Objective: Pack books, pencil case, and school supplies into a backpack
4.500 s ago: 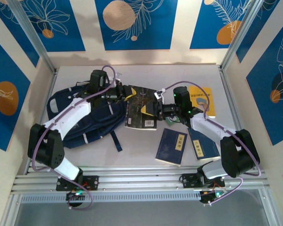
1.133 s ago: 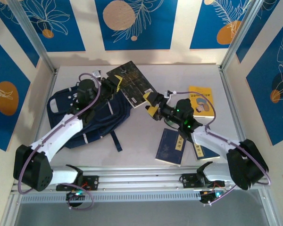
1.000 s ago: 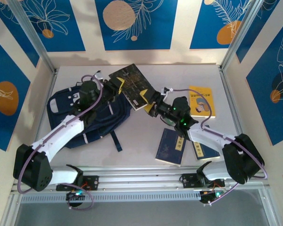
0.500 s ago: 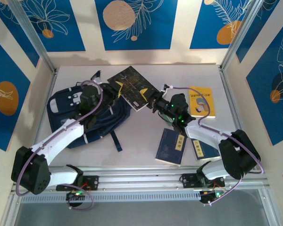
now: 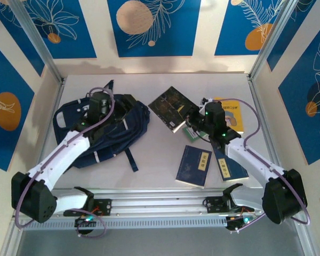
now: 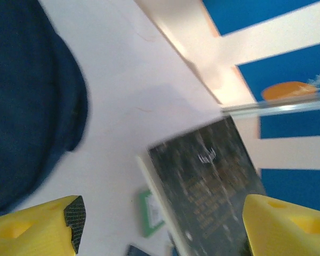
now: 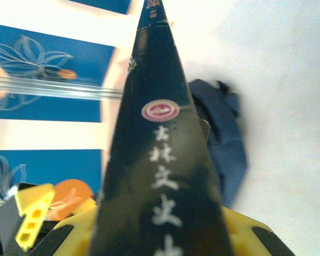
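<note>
The black book with gold pattern [image 5: 170,108] hangs tilted over the middle of the table. My right gripper [image 5: 188,120] is shut on its lower right edge, and in the right wrist view the book's spine [image 7: 160,160] stands clamped in my right gripper [image 7: 160,242]. My left gripper [image 5: 129,104] is open over the top of the navy backpack [image 5: 96,130], apart from the book. In the left wrist view my left gripper [image 6: 160,229] holds nothing, with the black book [image 6: 213,197] and a small green book [image 6: 149,210] beyond it.
A yellow book [image 5: 229,114] lies at the right rear. Two navy books [image 5: 194,165] [image 5: 230,164] lie in front of the right arm. The backpack's strap [image 5: 130,159] trails towards the front. Walls enclose the table on three sides.
My left gripper has let go of the black book and drawn back over the backpack. My right gripper has closed on the book and carried it to the right.
</note>
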`<state>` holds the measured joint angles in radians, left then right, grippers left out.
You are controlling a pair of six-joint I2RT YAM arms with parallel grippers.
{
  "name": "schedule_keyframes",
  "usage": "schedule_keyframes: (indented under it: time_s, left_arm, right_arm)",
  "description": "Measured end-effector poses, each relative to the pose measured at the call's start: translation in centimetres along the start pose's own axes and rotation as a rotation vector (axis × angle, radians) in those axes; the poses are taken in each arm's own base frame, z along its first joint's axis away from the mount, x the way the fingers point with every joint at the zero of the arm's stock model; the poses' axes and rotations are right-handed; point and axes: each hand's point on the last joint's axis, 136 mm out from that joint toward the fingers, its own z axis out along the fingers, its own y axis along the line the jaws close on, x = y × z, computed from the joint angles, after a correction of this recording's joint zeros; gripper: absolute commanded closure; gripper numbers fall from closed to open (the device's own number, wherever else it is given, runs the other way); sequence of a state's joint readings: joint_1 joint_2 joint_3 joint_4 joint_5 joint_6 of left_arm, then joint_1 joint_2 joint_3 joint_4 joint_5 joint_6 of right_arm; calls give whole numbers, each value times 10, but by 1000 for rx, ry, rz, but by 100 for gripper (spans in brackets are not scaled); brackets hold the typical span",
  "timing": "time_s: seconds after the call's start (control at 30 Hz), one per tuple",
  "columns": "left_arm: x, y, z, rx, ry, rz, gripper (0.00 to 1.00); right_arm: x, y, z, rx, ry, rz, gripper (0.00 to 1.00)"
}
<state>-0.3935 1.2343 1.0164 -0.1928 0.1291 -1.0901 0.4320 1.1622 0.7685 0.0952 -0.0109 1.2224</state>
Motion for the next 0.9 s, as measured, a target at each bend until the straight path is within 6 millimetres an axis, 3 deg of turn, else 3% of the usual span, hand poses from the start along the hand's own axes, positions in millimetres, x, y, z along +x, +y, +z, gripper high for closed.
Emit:
schedule_keyframes:
  time_s: [0.17,0.27,0.47,0.63,0.9]
  left_arm:
    - [-28,66,9,-212,1,41,26]
    - [-39,92,22,-298,37,61,32]
    - [-56,93,60,-314,132,134,46]
    - [-55,98,87,-312,209,163,48]
    - [-45,117,96,-359,261,139,49]
  right_arm:
    - [4,-23,-18,85,27,-68,100]
    - [5,-28,-30,97,30,-99,100]
    - [1,-32,-40,109,32,-133,100]
    - [-6,-38,-45,123,20,-132,100]
    - [-11,-41,-47,129,12,-120,100]
